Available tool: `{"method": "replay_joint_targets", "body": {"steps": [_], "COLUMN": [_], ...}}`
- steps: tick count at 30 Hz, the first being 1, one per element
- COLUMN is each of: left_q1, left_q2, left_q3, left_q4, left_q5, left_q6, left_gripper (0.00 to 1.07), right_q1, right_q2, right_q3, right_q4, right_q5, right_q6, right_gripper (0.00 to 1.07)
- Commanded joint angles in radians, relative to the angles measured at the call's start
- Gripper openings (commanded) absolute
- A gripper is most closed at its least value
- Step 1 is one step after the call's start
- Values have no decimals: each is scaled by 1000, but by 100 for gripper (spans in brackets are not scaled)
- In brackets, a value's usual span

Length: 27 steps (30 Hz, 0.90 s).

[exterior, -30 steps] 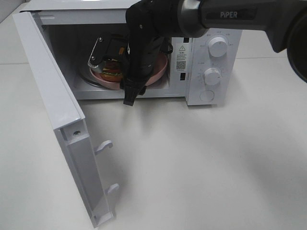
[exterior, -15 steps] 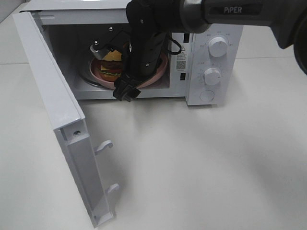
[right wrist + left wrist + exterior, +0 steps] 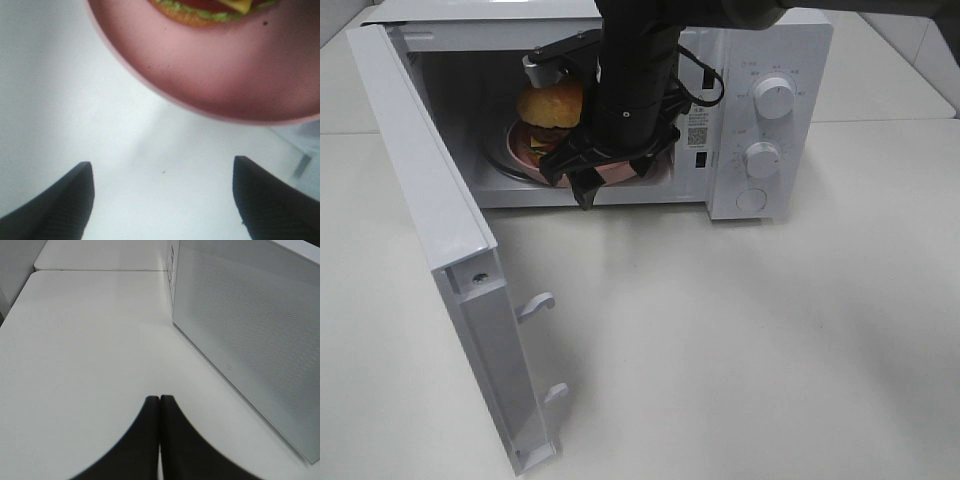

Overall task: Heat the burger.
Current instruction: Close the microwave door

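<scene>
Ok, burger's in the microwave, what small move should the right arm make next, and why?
Probably draw the right gripper straight back out of the microwave. Its jaws stand open and empty, the burger sits on the pink plate inside, and the door is wide open; the arm has to clear the opening before it can shut.

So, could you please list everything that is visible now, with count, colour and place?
microwave: one, white, on the table, its door open
burger: one, golden bun, on the plate
plate: one, pink, inside the microwave
knobs: two, white, microwave's front panel
table: one, white, under everything
right gripper: one, black, open, at the microwave's opening near the plate
left gripper: one, black, shut, over the table beside the microwave
</scene>
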Motion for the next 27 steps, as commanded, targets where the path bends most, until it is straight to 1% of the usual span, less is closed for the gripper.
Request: {"method": "replay_joint_targets", "body": {"steps": [1, 4, 7, 9, 12, 14, 20, 22, 23, 25, 27], "left_q1": [3, 3, 3, 3, 3, 3, 3, 3, 3, 3, 3], "left_q2": [-20, -20, -20, -20, -20, -20, -20, -20, -20, -20, -20], "left_q3": [3, 3, 3, 3, 3, 3, 3, 3, 3, 3, 3], "left_q4": [-3, -3, -3, -3, -3, -3, -3, -3, -3, -3, -3], "left_q5": [-10, -10, -10, -10, -10, -10, -10, -10, -10, -10, -10], "left_q6": [-2, -2, -2, -2, -2, -2, -2, -2, -2, -2, -2], "left_gripper": [0, 0, 0, 0, 0, 0, 0, 0, 0, 0, 0], "right_q1": [4, 4, 4, 4, 4, 4, 4, -1, -1, -18, -28], "right_q2": [-11, -11, -11, -11, -11, -14, -50, -106, -106, -159, -177], "right_q3": [-3, -3, -3, -3, -3, -1, 14, 40, 40, 80, 94], "right_q4": [70, 72, 72, 72, 72, 72, 99, 99, 99, 99, 91], "right_q5": [73, 82, 132, 198, 226, 315, 312, 312, 312, 312, 312], "right_q6": [23, 31, 81, 87, 93, 110, 115, 101, 101, 101, 101], "right_gripper": [75, 75, 75, 75, 75, 75, 73, 73, 73, 73, 73]}}
